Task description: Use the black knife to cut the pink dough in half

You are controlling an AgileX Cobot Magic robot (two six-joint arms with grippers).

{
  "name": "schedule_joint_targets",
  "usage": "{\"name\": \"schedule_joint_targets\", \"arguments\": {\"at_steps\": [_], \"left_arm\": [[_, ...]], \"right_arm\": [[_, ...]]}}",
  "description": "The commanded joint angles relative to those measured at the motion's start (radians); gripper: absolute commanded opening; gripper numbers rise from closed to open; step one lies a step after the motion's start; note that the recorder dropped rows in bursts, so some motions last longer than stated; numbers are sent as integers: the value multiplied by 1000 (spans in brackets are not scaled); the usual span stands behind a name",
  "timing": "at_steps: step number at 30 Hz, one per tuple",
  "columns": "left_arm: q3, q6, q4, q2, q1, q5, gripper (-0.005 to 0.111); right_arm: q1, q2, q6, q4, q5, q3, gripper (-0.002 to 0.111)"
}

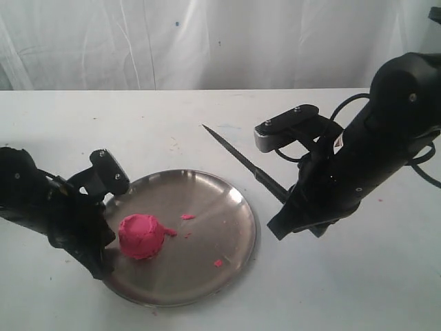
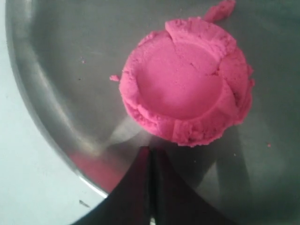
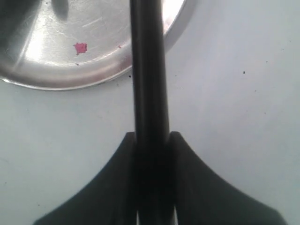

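The pink dough is one rounded lump with a dented top, lying on the left part of the steel plate. My left gripper is shut with nothing in it, its tips resting on the plate just beside the dough. My right gripper is shut on the handle of the black knife. The blade points up and to the back left, above the table, right of the plate.
Small pink crumbs lie on the plate, one near its rim. The white table spreads around the plate. A white curtain closes the back.
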Motion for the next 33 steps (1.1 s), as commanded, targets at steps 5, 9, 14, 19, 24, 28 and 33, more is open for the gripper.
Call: {"name": "schedule_joint_targets", "arguments": {"at_steps": [5, 9, 14, 19, 24, 28, 33], "left_arm": [[-27, 4, -29, 34, -14, 27, 0], [-52, 4, -50, 38, -56, 47, 0], [-88, 6, -82, 62, -118, 75, 0], [-107, 6, -66, 46, -107, 67, 0], [-107, 6, -9, -22, -105, 63, 0], [-107, 6, 40, -135, -105, 68, 0], [-107, 6, 102, -265, -105, 28, 0]], "right_arm": [[1, -9, 8, 9, -3, -7, 0], [1, -9, 8, 13, -3, -7, 0], [1, -9, 8, 13, -5, -7, 0], [1, -9, -2, 13, -5, -7, 0], [1, -2, -2, 11, 5, -5, 0], [1, 31, -2, 11, 3, -5, 0], [40, 92, -21, 20, 68, -42, 0]]}}
